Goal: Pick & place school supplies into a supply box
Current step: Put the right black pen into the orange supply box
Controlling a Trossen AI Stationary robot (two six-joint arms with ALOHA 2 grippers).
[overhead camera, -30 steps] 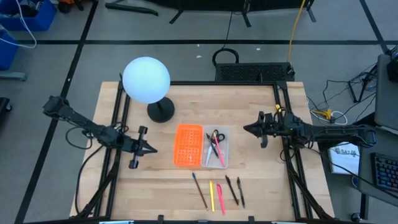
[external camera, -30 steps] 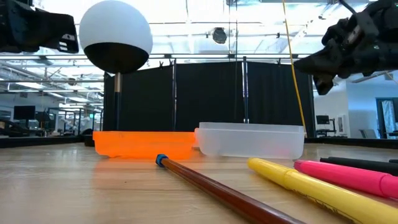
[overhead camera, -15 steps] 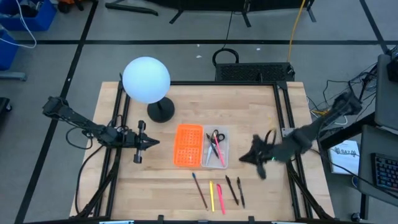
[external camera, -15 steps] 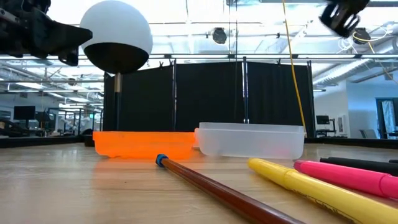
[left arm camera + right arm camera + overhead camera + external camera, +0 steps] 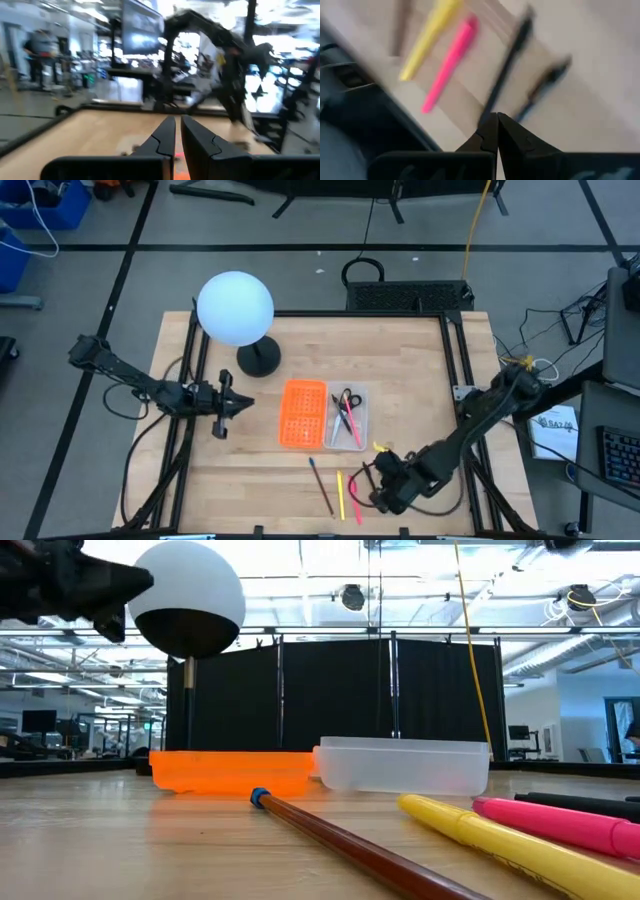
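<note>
The supply box lies mid-table: a clear tray point(image 5: 347, 420) joined to its orange gridded lid point(image 5: 303, 413). Black-handled scissors point(image 5: 346, 399) and a pink pen point(image 5: 351, 420) lie in the tray. Near the front edge a brown pencil point(image 5: 321, 485), a yellow pen point(image 5: 340, 493) and a pink pen point(image 5: 353, 500) lie flat on the wood. My right gripper point(image 5: 380, 492) hangs shut, pointing down over two black pens point(image 5: 507, 65), clear of them. My left gripper point(image 5: 240, 404) hovers at the table's left, level, its fingers point(image 5: 165, 135) a narrow slit apart with nothing between them.
A white globe lamp point(image 5: 236, 308) on a black base point(image 5: 259, 360) stands at the far left, behind my left gripper. Black frame rails point(image 5: 462, 380) run along both table sides. Bare wood lies between the box and the right rail.
My right gripper has swung fast from the table's right edge toward the near edge, ending over the loose pens. It has tipped from level to pointing down and has rolled. My left gripper has rolled about its own axis, hardly shifting its place.
</note>
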